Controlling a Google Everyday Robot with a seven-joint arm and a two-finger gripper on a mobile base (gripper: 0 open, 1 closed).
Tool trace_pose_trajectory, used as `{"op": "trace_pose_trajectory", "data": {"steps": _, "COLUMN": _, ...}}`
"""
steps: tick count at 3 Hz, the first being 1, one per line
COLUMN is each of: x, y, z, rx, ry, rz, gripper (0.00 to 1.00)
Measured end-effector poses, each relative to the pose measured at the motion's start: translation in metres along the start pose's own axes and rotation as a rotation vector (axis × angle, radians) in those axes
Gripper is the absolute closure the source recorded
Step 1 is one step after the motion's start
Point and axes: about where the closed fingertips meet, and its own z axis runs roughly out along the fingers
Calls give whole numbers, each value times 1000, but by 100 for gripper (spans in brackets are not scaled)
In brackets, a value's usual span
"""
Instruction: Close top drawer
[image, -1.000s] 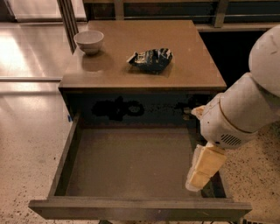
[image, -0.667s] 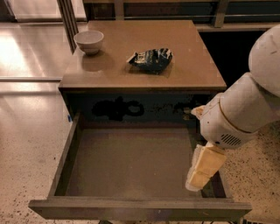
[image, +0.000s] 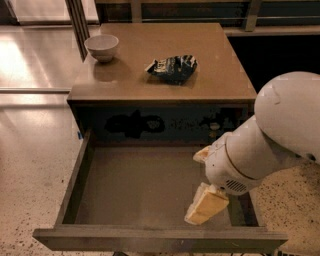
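The top drawer (image: 135, 187) is pulled far out of the brown cabinet (image: 165, 85) and holds nothing. Its flat front (image: 150, 239) runs along the bottom of the view. My gripper (image: 206, 205) is cream-coloured and hangs inside the drawer at its right front, just behind the front wall. The bulky white arm (image: 270, 145) reaches in from the right and hides the drawer's right side wall.
On the cabinet top stand a white bowl (image: 102, 47) at the back left and a crumpled dark snack bag (image: 172, 67) near the middle. Speckled floor (image: 30, 165) lies to the left and right of the drawer.
The arm and gripper have moved left and a little toward the drawer's front. The drawer is as far out as before.
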Motion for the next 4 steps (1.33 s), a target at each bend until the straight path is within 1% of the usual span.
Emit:
{"op": "trace_pose_trajectory", "data": {"steps": 1, "x": -13, "y": 36, "z": 47, "rx": -75, "ry": -34, "rz": -19, "gripper": 49}}
{"op": "trace_pose_trajectory", "data": {"steps": 2, "x": -11, "y": 40, "z": 51, "rx": -83, "ry": -29, "rz": -19, "gripper": 80}}
{"op": "trace_pose_trajectory", "data": {"steps": 3, "x": -11, "y": 40, "z": 51, "rx": -83, "ry": -29, "rz": -19, "gripper": 100}}
{"op": "trace_pose_trajectory", "data": {"steps": 4, "x": -11, "y": 41, "z": 51, "rx": -83, "ry": -28, "rz": -19, "gripper": 100}}
